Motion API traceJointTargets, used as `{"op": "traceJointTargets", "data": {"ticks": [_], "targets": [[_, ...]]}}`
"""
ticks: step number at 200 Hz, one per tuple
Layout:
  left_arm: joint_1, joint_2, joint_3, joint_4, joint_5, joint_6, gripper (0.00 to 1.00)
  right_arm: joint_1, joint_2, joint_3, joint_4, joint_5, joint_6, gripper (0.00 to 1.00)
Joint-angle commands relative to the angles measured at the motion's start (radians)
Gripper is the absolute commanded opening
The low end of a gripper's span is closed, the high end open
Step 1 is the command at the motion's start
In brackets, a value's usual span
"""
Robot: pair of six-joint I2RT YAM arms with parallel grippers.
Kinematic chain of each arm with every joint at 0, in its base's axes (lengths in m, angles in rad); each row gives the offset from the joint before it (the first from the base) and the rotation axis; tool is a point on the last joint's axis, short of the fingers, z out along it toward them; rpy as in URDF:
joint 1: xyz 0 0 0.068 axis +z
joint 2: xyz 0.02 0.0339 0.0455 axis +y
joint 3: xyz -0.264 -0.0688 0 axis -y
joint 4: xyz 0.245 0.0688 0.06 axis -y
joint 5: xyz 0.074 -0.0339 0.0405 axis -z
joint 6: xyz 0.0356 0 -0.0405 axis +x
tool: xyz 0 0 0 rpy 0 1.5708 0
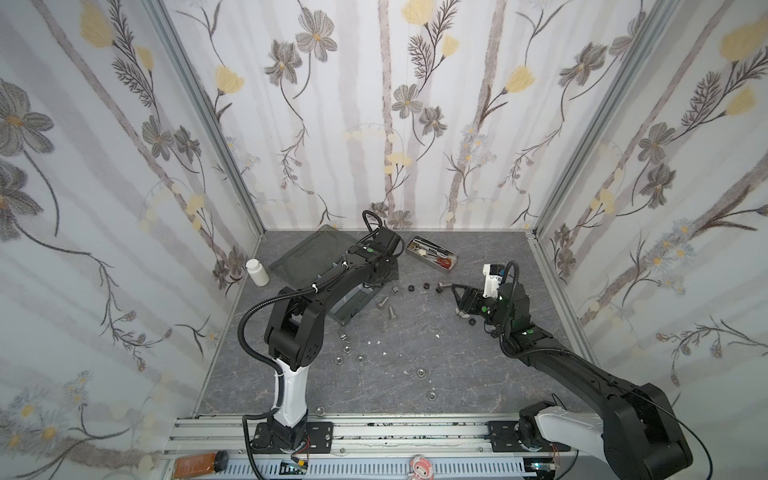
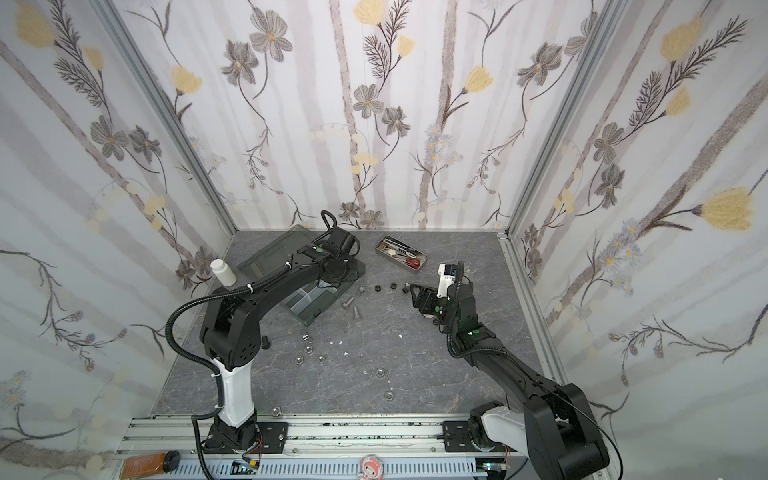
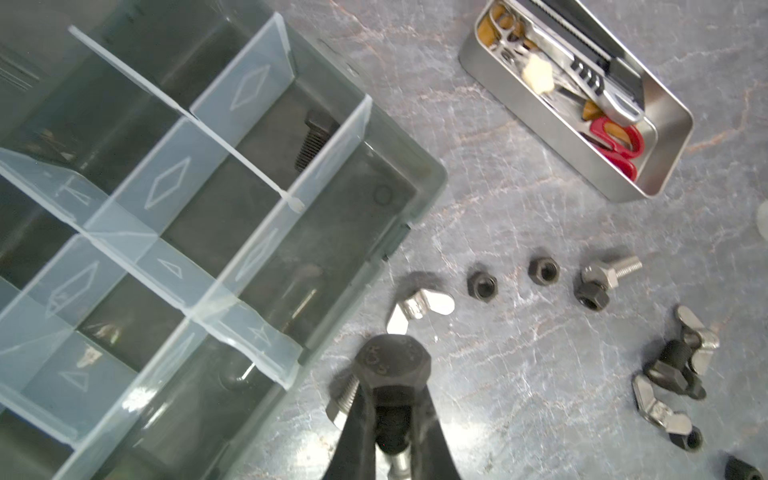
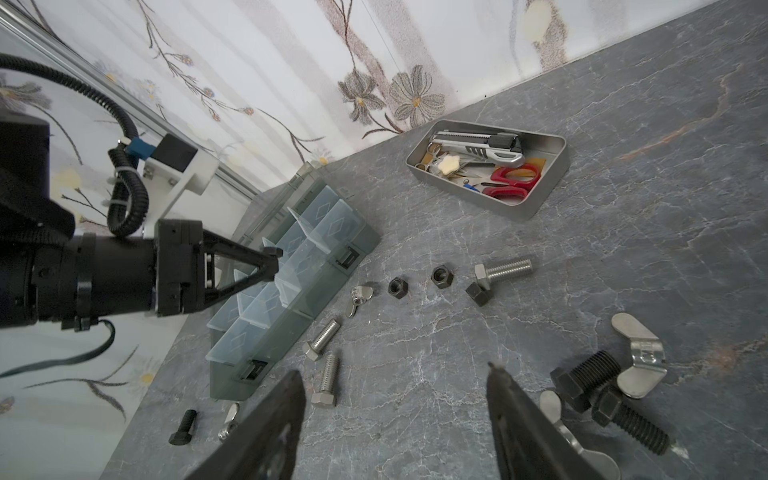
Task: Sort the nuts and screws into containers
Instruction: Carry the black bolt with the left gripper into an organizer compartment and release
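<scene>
A: Surface?
B: Grey marbled tabletop (image 1: 478, 374). Organizer box (image 4: 291, 324) back-left, lid (image 1: 307, 253) laid open; white bottle (image 1: 257, 272) upright beside the lid, by the wall.
A: Loose stuff?
B: Metal tin (image 1: 432, 258) of tools at the back. Black nuts (image 1: 426, 286) in a row in front of it, two silver screws (image 1: 390, 311) just beside the box, silver nuts (image 1: 420, 372) scattered toward the front, wing nuts (image 4: 640, 357) and black screws (image 4: 586, 374) on the right.

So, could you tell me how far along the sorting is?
Early. One black screw lies in an organizer compartment. The left gripper holds a second black screw; the right gripper is open and empty. Silver screws and black nuts lie unsorted on the table.
</scene>
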Motion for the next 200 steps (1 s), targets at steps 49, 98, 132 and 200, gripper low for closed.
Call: {"op": "traceJointTargets", "data": {"ticks": [49,98,132,200], "targets": [[0.089,0.137,0.184,-0.035,0.015,0.043,0.04,0.021,0.097,0.011,0.056,-0.02,-0.039,0.7],[0.14,0.28,0.39,-0.109,0.028,0.065,0.03,0.029,0.12,0.017,0.067,-0.027,-0.04,0.7],[0.147,0.394,0.548,-0.179,0.031,0.08,0.03,0.03,0.128,0.018,0.075,-0.032,-0.037,0.7],[0.156,0.45,0.578,-0.179,0.057,0.08,0.12,0.031,0.152,0.017,0.085,-0.038,-0.033,0.7]]}}
